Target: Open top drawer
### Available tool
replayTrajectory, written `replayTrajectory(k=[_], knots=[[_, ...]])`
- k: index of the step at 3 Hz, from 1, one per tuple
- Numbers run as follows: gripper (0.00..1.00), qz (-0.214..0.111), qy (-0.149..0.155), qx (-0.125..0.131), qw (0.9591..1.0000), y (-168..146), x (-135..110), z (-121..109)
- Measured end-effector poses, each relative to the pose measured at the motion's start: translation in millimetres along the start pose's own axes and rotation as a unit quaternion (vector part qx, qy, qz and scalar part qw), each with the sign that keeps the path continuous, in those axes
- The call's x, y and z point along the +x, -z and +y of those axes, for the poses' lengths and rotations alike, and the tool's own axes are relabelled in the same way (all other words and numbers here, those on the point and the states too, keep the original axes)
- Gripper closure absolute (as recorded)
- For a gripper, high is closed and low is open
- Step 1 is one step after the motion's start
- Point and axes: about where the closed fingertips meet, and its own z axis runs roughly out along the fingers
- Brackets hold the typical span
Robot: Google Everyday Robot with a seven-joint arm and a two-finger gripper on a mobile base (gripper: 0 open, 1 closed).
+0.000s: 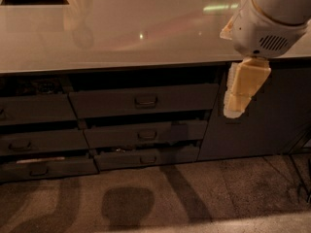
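The top drawer (107,102) sat in the middle bank of the cabinet, directly under the countertop (146,38). It showed as a long, flat, dark grey front, the widest and tallest of its bank. A small dark loop handle (146,101) was fixed at its centre. A dark band of shadow ran between its upper edge and the lip of the countertop (how far the drawer stood out could not be told).

Below it lay two narrower grey fronts, the middle drawer (146,134) and the bottom drawer (146,157), each with a like handle and a thin dark gap above it. To its left was a second bank of left drawers (39,142). To its right stood the tall cabinet door (272,125).

The gripper (235,109) hung pale and cream-coloured from a white wrist housing (267,23) at the upper right. It was in front of the cabinet door's left edge, just beside the right end of the top drawer and well apart from the handle. It touched nothing that could be seen, and it was fully open.

In front of the cabinet the carpeted floor (204,193) lay open, crossed by dark shadow bands. Thin cables (297,176) trailed at the far right edge.
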Motion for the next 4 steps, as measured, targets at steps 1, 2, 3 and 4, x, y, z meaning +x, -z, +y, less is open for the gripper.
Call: replayTrajectory(k=[1, 2, 3, 4], knots=[[0.0, 0.006, 0.014, 0.007, 0.9999, 4, -11, -1], [0.0, 0.024, 0.061, 0.047, 0.9967, 15, -39, 5], [0.0, 0.061, 0.078, 0.118, 0.988, 20, -27, -47], [0.0, 0.061, 0.078, 0.118, 0.988, 20, -27, -47]])
